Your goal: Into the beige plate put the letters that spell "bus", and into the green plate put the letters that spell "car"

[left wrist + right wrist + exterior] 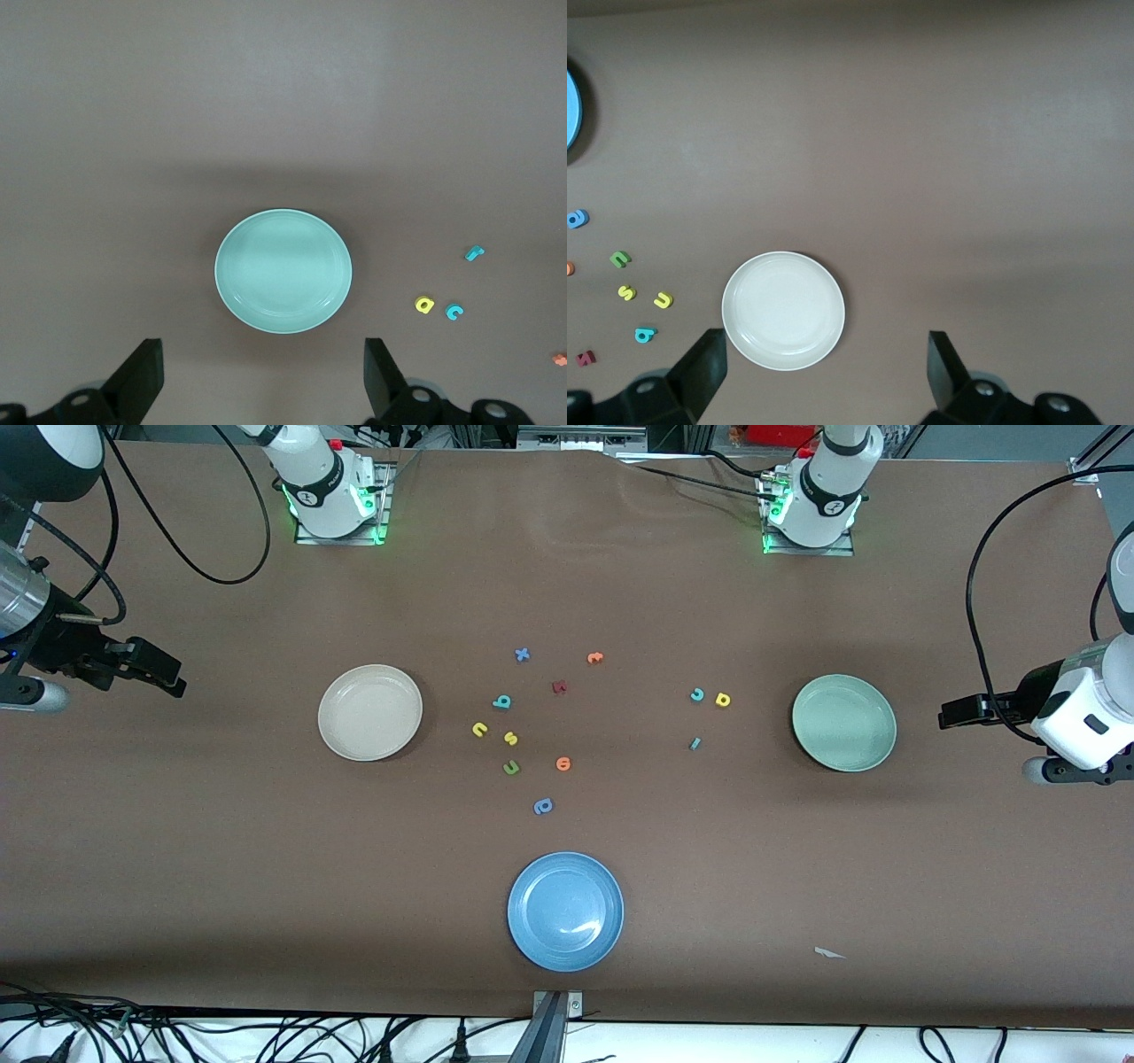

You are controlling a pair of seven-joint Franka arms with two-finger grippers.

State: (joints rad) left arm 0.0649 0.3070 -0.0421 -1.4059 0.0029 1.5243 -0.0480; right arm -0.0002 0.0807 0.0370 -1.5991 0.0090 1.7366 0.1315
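The beige plate [369,712] [783,310] lies empty toward the right arm's end. Beside it lie the teal b [502,702] [645,334], yellow u [479,729] [663,301] and yellow s [510,738] [626,292]. The green plate [843,722] [283,270] lies empty toward the left arm's end, with the teal c [697,694] [454,311], yellow a [723,700] [424,305] and teal r [695,743] [474,253] beside it. My right gripper [164,673] [827,372] hangs open and empty above the table's end past the beige plate. My left gripper [961,711] [263,381] hangs open and empty past the green plate.
A blue plate [565,911] sits nearest the front camera. Other letters are scattered mid-table: a green u [511,767], an orange one [563,763], a blue rounded one [543,806], a blue x [522,654], an orange t [594,657] and a dark red one [558,686].
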